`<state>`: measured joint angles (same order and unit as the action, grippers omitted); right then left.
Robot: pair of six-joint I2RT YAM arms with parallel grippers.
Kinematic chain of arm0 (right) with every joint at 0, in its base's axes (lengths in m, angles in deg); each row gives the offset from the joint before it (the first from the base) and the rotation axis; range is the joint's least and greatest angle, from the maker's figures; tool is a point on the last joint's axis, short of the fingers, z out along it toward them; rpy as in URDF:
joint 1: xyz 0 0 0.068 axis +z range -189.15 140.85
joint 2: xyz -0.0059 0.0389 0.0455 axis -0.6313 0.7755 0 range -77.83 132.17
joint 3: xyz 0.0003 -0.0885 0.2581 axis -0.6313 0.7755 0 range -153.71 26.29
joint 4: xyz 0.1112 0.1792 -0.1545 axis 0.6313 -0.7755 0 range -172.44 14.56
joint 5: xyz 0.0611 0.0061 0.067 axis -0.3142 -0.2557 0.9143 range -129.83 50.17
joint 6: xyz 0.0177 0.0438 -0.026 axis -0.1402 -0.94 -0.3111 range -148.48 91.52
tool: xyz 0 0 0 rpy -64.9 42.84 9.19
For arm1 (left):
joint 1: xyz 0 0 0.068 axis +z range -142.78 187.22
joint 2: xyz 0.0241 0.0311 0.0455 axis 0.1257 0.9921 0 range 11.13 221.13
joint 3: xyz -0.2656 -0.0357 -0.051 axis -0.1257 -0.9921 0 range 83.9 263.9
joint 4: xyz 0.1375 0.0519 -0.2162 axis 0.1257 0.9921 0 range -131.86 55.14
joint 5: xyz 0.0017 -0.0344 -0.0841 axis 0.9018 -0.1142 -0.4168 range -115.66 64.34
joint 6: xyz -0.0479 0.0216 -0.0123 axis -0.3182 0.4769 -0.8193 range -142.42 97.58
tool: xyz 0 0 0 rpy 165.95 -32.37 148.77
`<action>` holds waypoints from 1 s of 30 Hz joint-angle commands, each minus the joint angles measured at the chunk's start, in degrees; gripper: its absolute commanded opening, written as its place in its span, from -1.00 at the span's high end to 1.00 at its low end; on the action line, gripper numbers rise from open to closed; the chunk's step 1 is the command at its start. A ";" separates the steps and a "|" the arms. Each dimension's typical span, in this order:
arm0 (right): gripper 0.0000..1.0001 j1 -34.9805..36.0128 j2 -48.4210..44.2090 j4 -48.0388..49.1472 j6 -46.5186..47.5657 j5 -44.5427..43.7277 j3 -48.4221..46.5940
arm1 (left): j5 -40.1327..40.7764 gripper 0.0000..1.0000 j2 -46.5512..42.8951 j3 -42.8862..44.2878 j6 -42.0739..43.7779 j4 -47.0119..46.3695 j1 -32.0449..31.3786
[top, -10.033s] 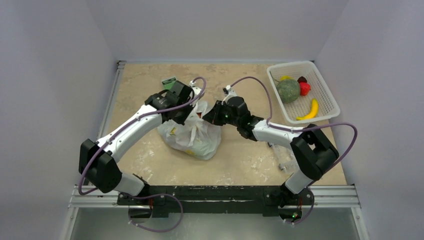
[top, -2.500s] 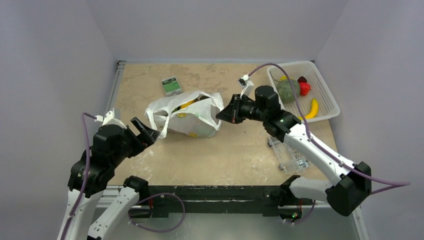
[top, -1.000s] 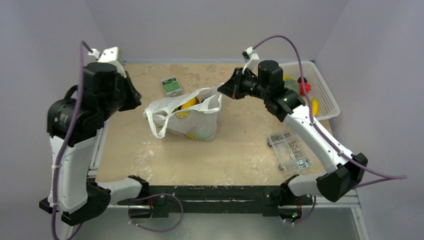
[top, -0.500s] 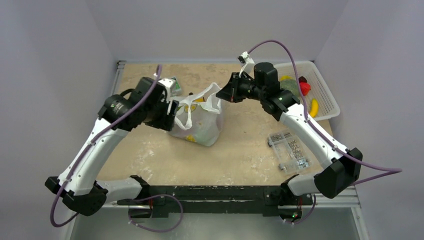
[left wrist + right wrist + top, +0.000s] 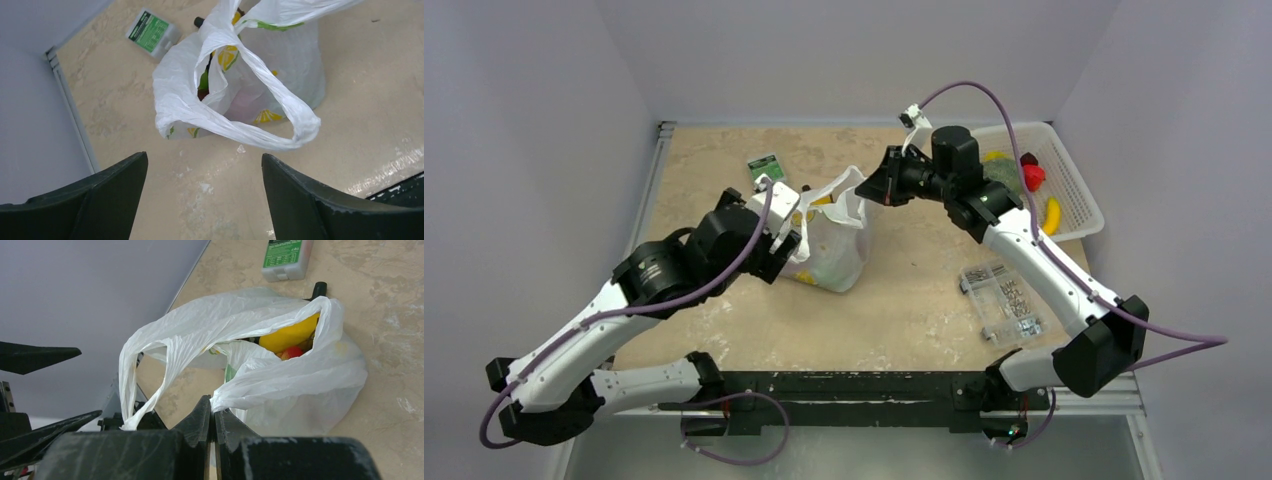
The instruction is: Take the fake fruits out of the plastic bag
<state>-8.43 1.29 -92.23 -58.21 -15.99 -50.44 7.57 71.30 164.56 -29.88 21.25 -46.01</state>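
Both arms share one build: glossy white tubular link shells joined by bulky matte black joint housings. The left arm (image 5: pixel 574 340) and the right arm (image 5: pixel 1044 275) rise from a long black metal base bar (image 5: pixel 844 388). A thin purple cable (image 5: pixel 984 92) runs in loose loops along each arm, and a small white plug (image 5: pixel 911 114) sits by the right wrist. The left pincer (image 5: pixel 202 157) has two broad, dark, wedge-shaped fingers (image 5: pixel 305 205) with pale scuffs along their edges. The right pincer (image 5: pixel 212 410) has the same black fingers, their surface dusty and worn.
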 commanded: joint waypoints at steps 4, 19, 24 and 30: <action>1.00 0.06 -2.29 3.41 0.97 3.06 0.58 | -15.95 -0.94 -3.04 1.36 14.91 -14.05 -1.82; 1.00 0.11 -3.26 5.73 0.74 3.33 1.97 | 16.81 -0.95 7.37 -16.26 40.26 -30.58 -11.74; 1.00 0.10 -3.35 5.72 0.62 3.06 2.46 | 24.45 -0.56 9.40 -17.40 41.42 -39.26 -11.76; 1.00 0.10 -4.11 5.65 0.60 3.84 2.50 | 26.98 0.02 11.83 -14.70 39.29 -33.14 -11.65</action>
<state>-8.43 -0.24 -89.35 -58.02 -13.39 -48.17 28.88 82.29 146.77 10.38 -13.55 -57.68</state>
